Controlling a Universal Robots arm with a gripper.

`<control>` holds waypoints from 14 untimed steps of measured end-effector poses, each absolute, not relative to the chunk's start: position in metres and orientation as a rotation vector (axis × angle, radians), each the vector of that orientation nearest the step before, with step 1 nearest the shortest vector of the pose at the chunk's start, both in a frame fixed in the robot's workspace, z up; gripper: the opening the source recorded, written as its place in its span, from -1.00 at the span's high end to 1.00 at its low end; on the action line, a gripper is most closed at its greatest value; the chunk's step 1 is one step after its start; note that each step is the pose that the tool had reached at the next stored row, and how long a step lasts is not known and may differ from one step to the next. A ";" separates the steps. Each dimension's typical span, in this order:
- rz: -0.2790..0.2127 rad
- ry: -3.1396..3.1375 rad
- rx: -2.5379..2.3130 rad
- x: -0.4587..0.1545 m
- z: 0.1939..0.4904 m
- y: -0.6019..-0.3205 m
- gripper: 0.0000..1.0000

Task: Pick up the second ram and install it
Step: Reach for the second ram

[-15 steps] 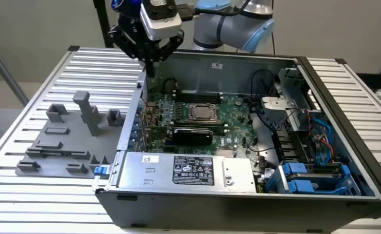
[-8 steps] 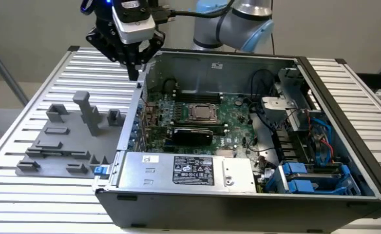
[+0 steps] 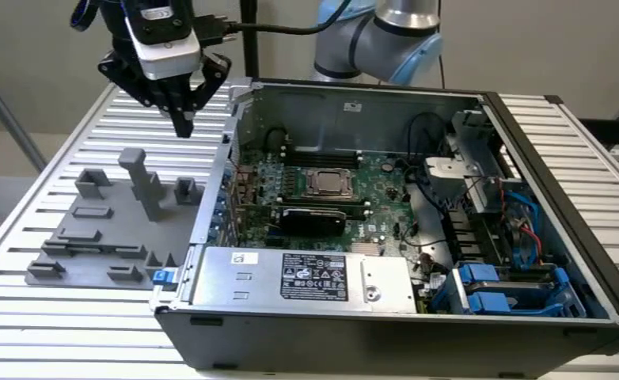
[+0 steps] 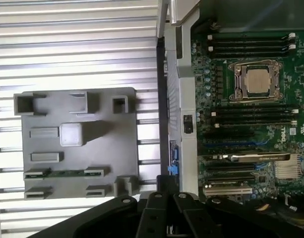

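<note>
One ram (image 4: 67, 173) lies in the fixture (image 4: 92, 148), plain in wrist view; gripper (image 3: 186, 124) pressed together, empty.

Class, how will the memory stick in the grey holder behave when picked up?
The memory stick looks thin and flat, so probably light and stiff. Held on edge in the grey holder, it may tilt if gripped off-centre.

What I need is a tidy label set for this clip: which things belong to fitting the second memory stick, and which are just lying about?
Belongs to the job:
- memory stick, lying in the grey holder
- memory slots

Just lying about:
- processor
- power supply
- black card
- blue drive brackets
</note>
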State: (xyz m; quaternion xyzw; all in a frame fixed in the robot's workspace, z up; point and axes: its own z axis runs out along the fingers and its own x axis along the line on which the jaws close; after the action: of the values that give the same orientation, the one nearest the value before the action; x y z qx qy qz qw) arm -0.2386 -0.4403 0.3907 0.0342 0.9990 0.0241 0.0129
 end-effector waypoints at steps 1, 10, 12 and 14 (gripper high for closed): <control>0.075 3.113 0.107 -0.243 0.390 -0.441 1.00; 0.075 3.113 0.107 -0.284 0.381 -0.445 1.00; 0.075 3.113 0.107 -0.293 0.378 -0.445 1.00; 0.075 3.113 0.107 -0.303 0.375 -0.445 1.00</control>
State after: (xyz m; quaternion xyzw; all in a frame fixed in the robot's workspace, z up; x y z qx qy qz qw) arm -0.3025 -0.4451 0.3746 0.0342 0.9990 0.0241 0.0129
